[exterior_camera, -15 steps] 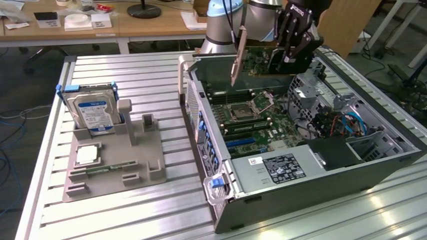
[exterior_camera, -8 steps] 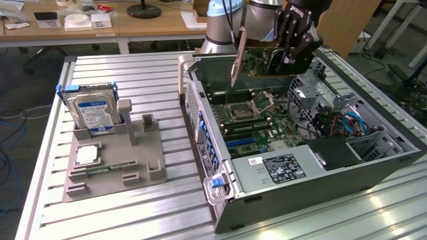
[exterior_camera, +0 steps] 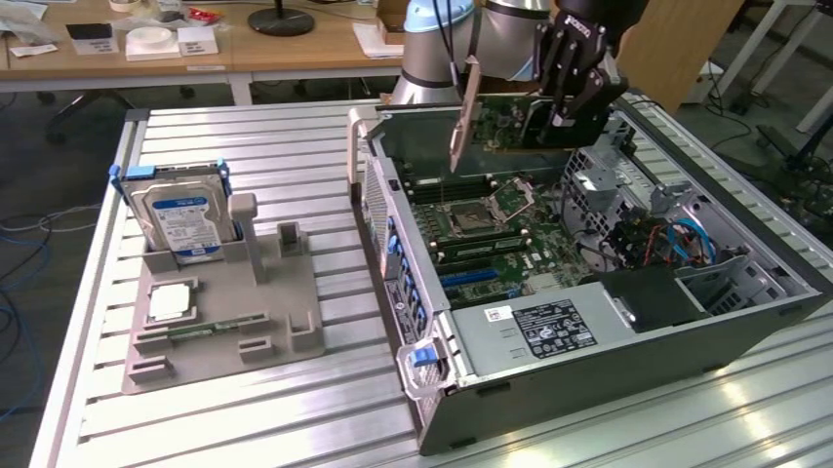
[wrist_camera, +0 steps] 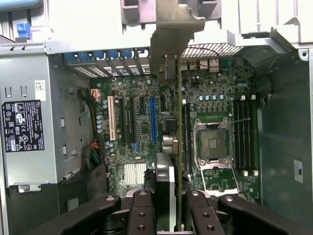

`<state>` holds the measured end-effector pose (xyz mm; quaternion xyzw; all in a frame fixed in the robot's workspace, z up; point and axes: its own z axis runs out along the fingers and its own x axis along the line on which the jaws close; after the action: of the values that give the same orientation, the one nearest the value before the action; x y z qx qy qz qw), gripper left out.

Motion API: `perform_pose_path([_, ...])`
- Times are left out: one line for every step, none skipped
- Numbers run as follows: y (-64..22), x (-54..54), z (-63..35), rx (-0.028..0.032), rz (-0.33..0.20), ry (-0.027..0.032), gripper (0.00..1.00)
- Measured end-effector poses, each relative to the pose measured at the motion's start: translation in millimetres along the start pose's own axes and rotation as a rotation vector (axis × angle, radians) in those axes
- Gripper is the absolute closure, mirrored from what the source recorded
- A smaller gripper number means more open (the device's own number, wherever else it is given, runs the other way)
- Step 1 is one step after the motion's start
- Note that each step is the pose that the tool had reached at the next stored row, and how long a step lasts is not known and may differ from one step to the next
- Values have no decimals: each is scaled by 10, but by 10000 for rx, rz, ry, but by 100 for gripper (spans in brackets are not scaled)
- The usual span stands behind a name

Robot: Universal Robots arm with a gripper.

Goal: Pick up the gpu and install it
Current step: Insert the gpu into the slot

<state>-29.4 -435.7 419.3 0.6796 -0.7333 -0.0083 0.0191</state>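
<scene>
Clamped between the tool's (wrist_camera: 168, 198) black fingers (wrist_camera: 142, 210), the gpu (wrist_camera: 168, 34) hangs edge-down over the open computer case (exterior_camera: 729, 322), well above the motherboard (wrist_camera: 122, 83). Its long axis runs parallel to the blue slot (wrist_camera: 153, 117) below, with the bracket toward the case's rear openings.

Power supply label (exterior_camera: 553, 327): black w/ white print & small symbols; wording too small to read.
Power supply sticker (wrist_camera: 40, 90): narrow white strip on the metal housing, just beside the black label; print illegible.
Hard drive label (exterior_camera: 182, 219): blue & white; no brand or nos. legible.
Case wall sticker (wrist_camera: 298, 171): white w/ dark marks, on the grey inner wall; illegible.
Graphics card (exterior_camera: 510, 122): green board; no lettering legible.
</scene>
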Motion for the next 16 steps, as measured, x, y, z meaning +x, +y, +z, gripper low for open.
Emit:
perform_pose_path([-1,0,17,0,0,0,72])
perform_pose_path([-1,0,18,0,0,-1,72])
perform_pose_path([-1,0,18,0,0,0,72])
perform_pose_path([-1,0,19,-1,0,1,72])
perform_pose_path([-1,0,19,0,0,1,72])
perform_pose_path([-1,0,21,0,0,0,72])
perform_pose_path([-1,0,21,0,0,0,72])
perform_pose_path([-1,0,22,0,0,0,72])
perform_pose_path([-1,0,23,0,0,0,72])
perform_pose_path([-1,0,23,0,1,0,72])
perform_pose_path([-1,0,27,0,0,-1,72])
perform_pose_path([-1,0,36,0,1,0,72])
perform_pose_path([-2,0,47,0,0,-1,72])
perform_pose_path([-2,0,50,0,0,0,72])
perform_pose_path([-3,0,54,0,0,0,72])
perform_pose_path([-3,0,58,0,0,-1,72])
